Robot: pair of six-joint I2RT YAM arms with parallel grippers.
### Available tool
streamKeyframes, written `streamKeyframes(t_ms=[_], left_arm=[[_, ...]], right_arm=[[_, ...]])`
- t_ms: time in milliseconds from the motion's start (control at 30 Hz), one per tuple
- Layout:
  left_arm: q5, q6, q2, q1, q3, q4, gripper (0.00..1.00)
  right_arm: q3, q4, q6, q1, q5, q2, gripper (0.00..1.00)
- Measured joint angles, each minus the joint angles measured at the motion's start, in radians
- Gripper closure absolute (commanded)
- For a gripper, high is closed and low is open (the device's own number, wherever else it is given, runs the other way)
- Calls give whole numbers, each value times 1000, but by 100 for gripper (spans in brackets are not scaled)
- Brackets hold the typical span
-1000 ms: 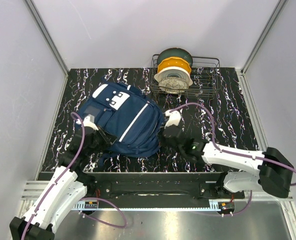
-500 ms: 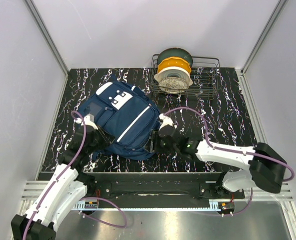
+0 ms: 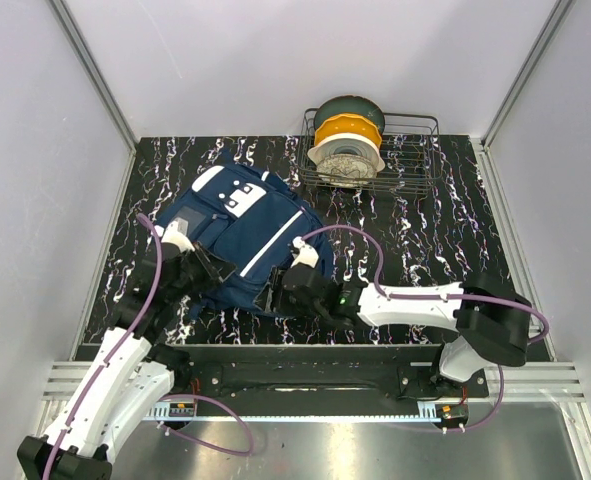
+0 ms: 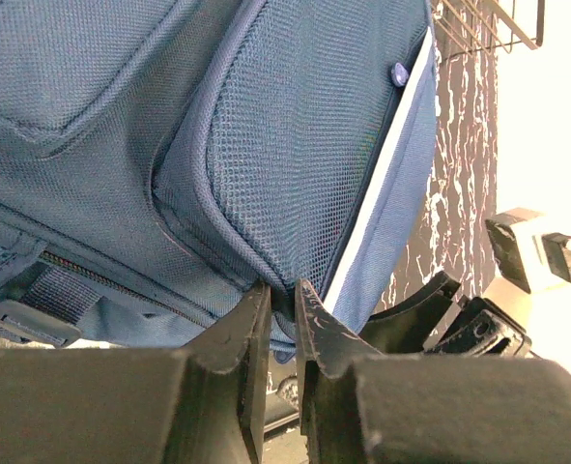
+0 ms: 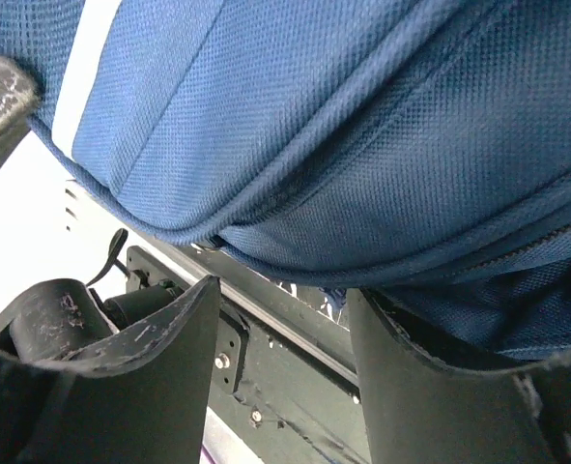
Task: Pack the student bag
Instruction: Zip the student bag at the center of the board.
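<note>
From above, you've got the student bag (image 3: 250,225) lying flat on the left half of the dark, white-veined counter (image 3: 435,240). Its white patches sit toward the back and the thin white stripe (image 3: 263,248) runs on a diagonal. Your left fingers (image 3: 213,268) are in at the bag's near-left edge and your right fingers (image 3: 278,297) are at its near-right corner, both arms low. Off the bag's far-right side stands a wire dish rack with plates and bowls upright in it. Over to your left wrist camera: the bag (image 4: 121,116) fills the frame, mesh pocket (image 4: 295,145) and white stripe (image 4: 382,193) in plain sight. The left fingers (image 4: 277,295) are drawn almost together, pinching a fold of the bag's blue fabric at the lower seam. Black parts of your right arm show at the right of the frame, beyond the bag. Now the right wrist camera: the right fingers (image 5: 285,314) stand spread well apart with nothing clamped between them. The navy bag (image 5: 362,126) bulges just above them, its bottom seam hanging over the gap, with the black rail at the counter's near edge showing beneath.
</note>
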Motion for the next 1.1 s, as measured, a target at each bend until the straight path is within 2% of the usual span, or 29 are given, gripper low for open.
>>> streamKeyframes(t_ms=[67,100,200,267,333,467,600,633,733,767,867,1100], left_arm=[[1,3,0,0,3,-10,100],[1,4,-1,0,3,-17,100],[0,5,-5,0,3,-18,100],[0,5,-6,1,3,-18,100],[0,5,-6,1,3,-18,100],[0,5,-6,1,3,-18,100],[0,5,-2,1,4,-18,100],[0,5,-1,1,4,-18,100],[1,5,2,1,4,-21,100],[1,5,3,1,4,-24,100],[0,5,3,1,4,-32,100],[-3,14,3,1,5,-32,100]], right_arm=[[21,-14,8,-2,19,17,49],[29,-17,14,-4,21,24,58],[39,-28,24,-12,21,39,76],[39,-46,27,-14,16,46,77],[40,-55,25,-14,15,48,66],[52,-90,7,-14,21,48,59],[63,-112,-9,-12,43,58,59],[68,-113,-14,-10,51,66,66],[84,-109,-24,-1,74,104,75],[90,-107,-27,2,84,118,87],[95,-106,-44,9,101,137,100],[83,-97,-140,14,134,109,100]])
